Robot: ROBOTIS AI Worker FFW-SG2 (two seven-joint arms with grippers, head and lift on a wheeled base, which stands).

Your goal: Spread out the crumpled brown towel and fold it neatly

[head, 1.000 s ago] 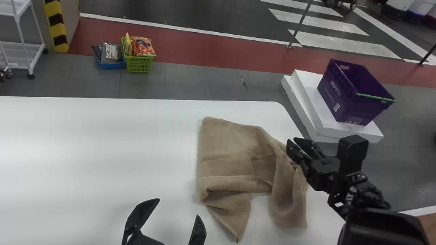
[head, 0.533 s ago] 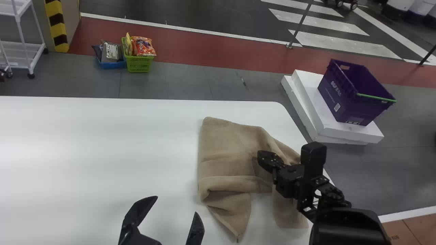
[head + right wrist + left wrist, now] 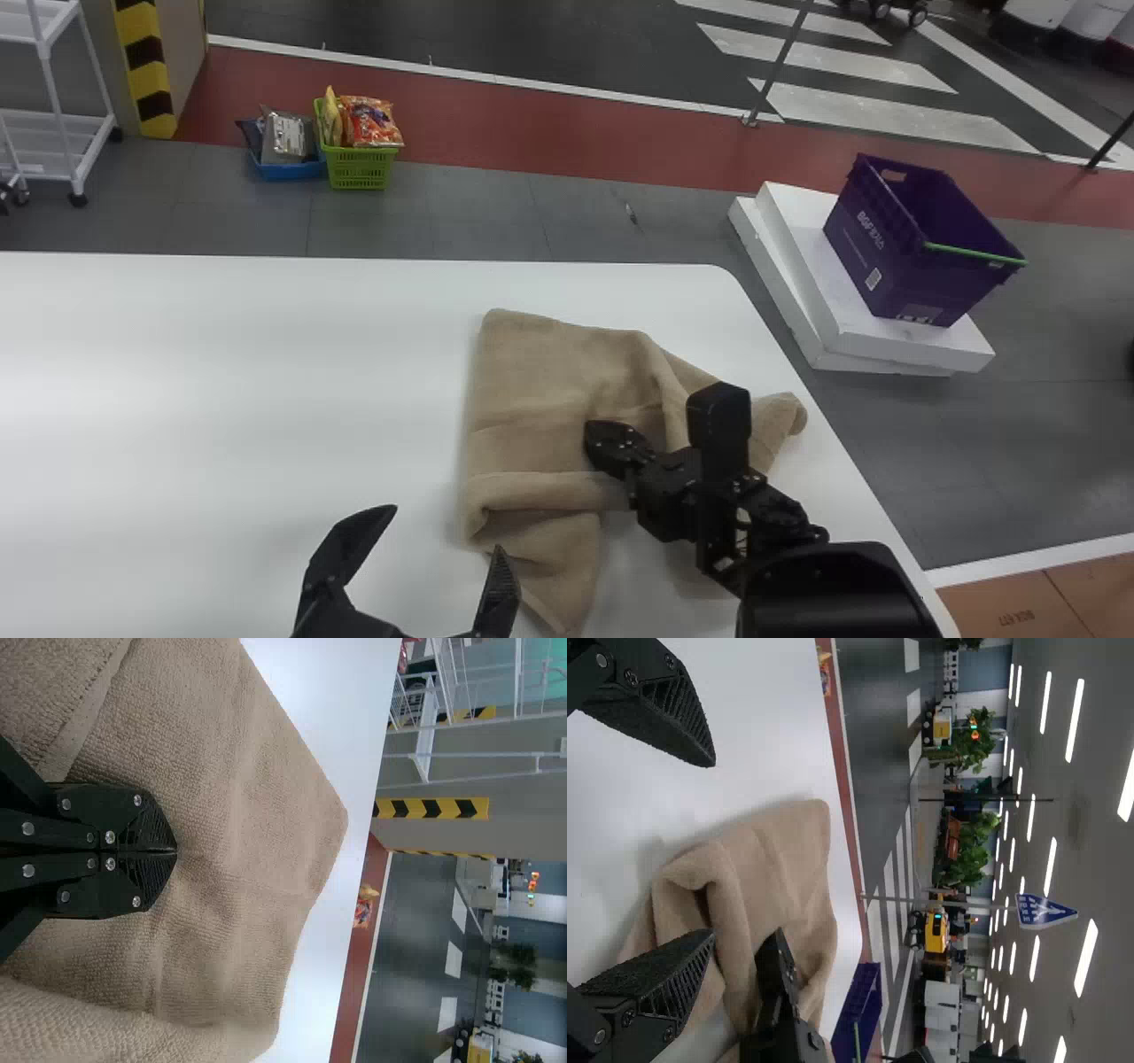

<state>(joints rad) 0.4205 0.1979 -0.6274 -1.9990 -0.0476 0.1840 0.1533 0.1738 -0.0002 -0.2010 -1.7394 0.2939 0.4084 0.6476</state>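
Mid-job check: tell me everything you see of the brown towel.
The brown towel lies on the white table, near its right edge. Its pile looks looped, like terry. The far left part is fairly flat; a thick fold crosses nearer the robot, one corner points toward it, and the right side is bunched. The right pincer, closed, seems to pinch it.

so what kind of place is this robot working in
Probably a large indoor hall or test space made up like a street: a crosswalk on the dark floor, a blue triangular sign, and rows of ceiling lights above.
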